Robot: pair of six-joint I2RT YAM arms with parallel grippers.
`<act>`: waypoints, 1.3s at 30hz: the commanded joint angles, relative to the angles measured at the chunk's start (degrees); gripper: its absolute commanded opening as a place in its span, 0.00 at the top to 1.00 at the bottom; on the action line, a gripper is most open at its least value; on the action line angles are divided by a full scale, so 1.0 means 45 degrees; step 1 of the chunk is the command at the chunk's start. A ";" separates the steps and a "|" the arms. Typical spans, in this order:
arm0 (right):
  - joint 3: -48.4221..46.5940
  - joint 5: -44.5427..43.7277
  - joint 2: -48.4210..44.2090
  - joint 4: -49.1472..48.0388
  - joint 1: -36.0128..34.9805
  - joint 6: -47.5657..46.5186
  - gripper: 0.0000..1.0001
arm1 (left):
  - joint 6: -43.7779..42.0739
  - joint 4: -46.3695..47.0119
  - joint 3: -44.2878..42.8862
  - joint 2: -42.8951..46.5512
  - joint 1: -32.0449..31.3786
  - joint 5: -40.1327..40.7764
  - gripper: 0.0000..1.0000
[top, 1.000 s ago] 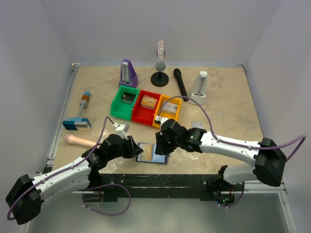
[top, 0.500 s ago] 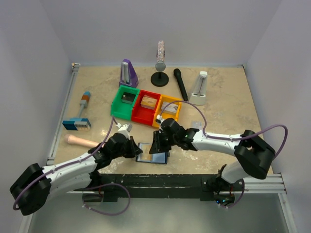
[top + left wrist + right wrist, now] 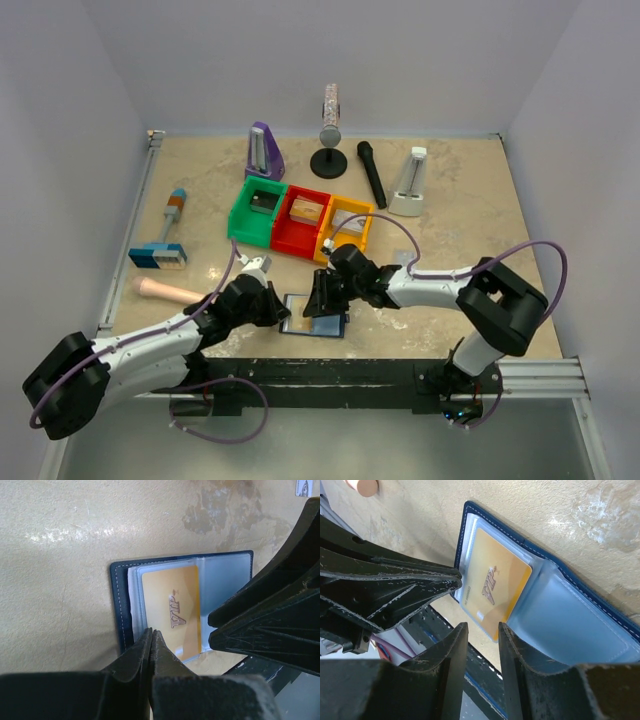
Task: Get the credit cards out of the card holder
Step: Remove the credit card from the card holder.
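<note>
The card holder (image 3: 326, 325) lies open and flat near the table's front edge, navy outside with pale blue sleeves (image 3: 580, 625). An amber credit card (image 3: 172, 605) marked VIP sits in its left sleeve, also in the right wrist view (image 3: 495, 590). My left gripper (image 3: 151, 632) is shut, its tip (image 3: 281, 311) resting at the holder's left end beside the amber card. My right gripper (image 3: 482, 630) is open, its fingers (image 3: 322, 303) apart just short of the amber card's near corner, with nothing between them. No other card shows.
Green (image 3: 241, 212), red (image 3: 287, 230) and yellow (image 3: 366, 228) bins stand just behind the holder. A pink cylinder (image 3: 165, 290) and a blue-and-white block (image 3: 157, 257) lie to the left. The black front rail (image 3: 320, 370) runs close below the holder.
My left gripper has closed from partly open and settled at the holder's left end. My right gripper has opened wider and its arm has folded in closer.
</note>
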State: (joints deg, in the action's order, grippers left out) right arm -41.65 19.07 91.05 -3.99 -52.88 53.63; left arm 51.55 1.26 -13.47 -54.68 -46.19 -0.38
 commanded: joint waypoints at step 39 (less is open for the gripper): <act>0.0935 0.0879 0.0744 -0.2785 0.0482 0.1150 0.65 | 0.0478 0.0170 0.0397 -0.0623 0.0031 0.0437 1.00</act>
State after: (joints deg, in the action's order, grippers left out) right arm -37.80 21.02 93.49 -12.51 -50.92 58.08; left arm 53.08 1.67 -12.82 -56.82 -46.19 0.91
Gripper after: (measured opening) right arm 0.352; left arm 0.012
